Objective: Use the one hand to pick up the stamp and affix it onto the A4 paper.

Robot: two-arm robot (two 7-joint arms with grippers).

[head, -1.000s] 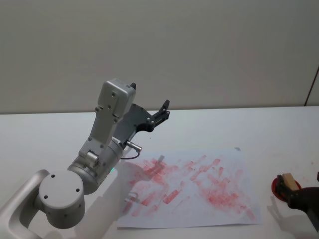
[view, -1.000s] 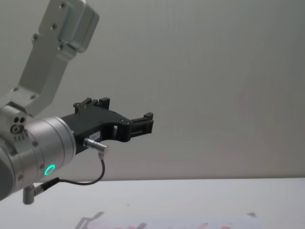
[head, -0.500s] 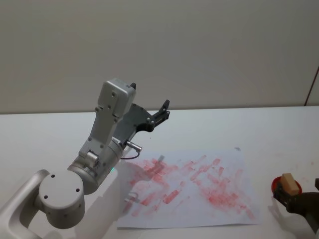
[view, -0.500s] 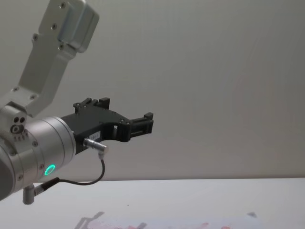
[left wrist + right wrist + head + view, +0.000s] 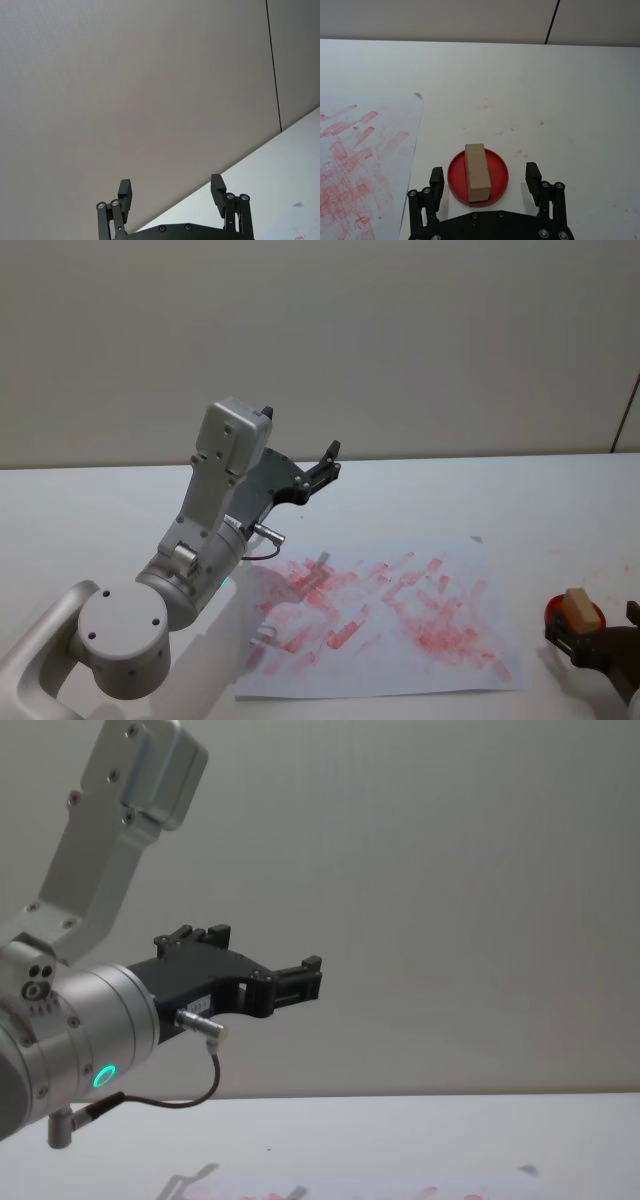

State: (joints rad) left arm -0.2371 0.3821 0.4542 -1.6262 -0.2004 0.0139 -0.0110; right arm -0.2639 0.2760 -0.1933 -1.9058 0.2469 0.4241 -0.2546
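Right pincer is released, my jaws spread wide with the wooden stamp in line with the gap between them, untouched. It stands on a round red ink pad on the table, near the red-smudged paper. My left pincer hangs raised, also spread.

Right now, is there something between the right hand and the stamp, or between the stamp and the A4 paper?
Nothing visible does. The open right hand faces the stamp on its red pad; bare table separates pad from A4 paper. The left hand is raised, away.
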